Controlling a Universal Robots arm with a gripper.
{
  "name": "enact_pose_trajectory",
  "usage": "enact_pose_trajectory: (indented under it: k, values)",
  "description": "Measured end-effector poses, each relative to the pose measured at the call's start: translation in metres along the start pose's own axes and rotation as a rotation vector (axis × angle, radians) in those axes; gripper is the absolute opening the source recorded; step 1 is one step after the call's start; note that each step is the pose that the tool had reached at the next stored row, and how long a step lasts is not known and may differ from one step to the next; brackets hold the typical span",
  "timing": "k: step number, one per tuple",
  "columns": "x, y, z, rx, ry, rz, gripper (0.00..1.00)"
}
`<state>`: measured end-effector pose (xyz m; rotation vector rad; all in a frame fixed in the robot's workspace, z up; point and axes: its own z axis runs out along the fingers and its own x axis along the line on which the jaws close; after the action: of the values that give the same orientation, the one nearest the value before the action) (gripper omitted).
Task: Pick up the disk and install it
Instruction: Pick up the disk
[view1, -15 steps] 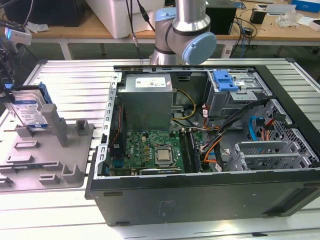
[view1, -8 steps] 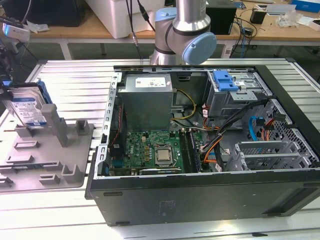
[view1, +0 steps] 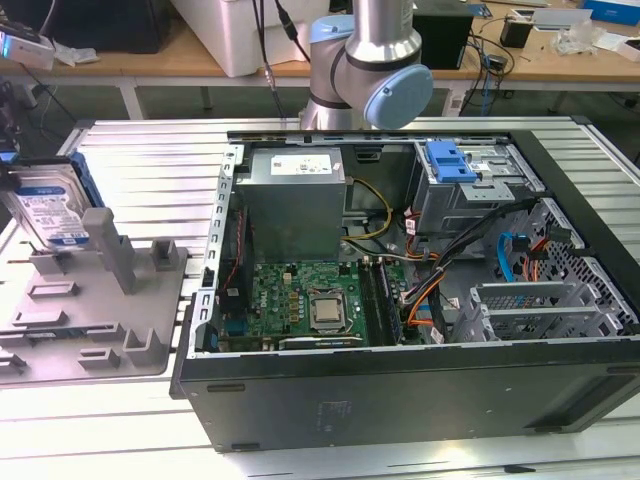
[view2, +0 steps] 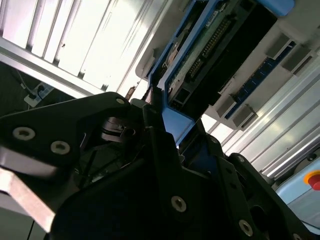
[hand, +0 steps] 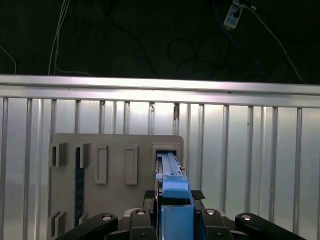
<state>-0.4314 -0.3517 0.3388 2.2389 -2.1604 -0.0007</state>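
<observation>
The disk (view1: 48, 205), silver with a white-and-blue label and a blue carrier, stands tilted on edge at the far end of the grey fixture (view1: 90, 320), on the exterior view's left. In the first wrist view its blue carrier edge (hand: 176, 210) sits between the black fingers (hand: 150, 194), which press on both sides, so my gripper (hand: 175, 195) is shut on it. The disk's lower end reaches a slot of the fixture (hand: 115, 150). In the second wrist view my gripper (view2: 160, 120) clamps the carrier, and the disk's circuit-board underside (view2: 200, 45) runs away from it.
An open computer case (view1: 400, 400) lies to the exterior view's right of the fixture. It holds a grey power-supply box (view1: 295, 200), a motherboard (view1: 310, 300), cables and a drive cage with a blue bracket (view1: 450, 160). The arm's base (view1: 370, 70) stands behind the case on the ribbed metal table (view1: 130, 150).
</observation>
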Motion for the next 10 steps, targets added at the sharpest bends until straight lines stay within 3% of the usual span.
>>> enact_pose_trajectory:
  k: [10]
  values:
    - [0.0004, 0.0004, -0.0191, 0.0, 0.0007, 0.0, 0.37]
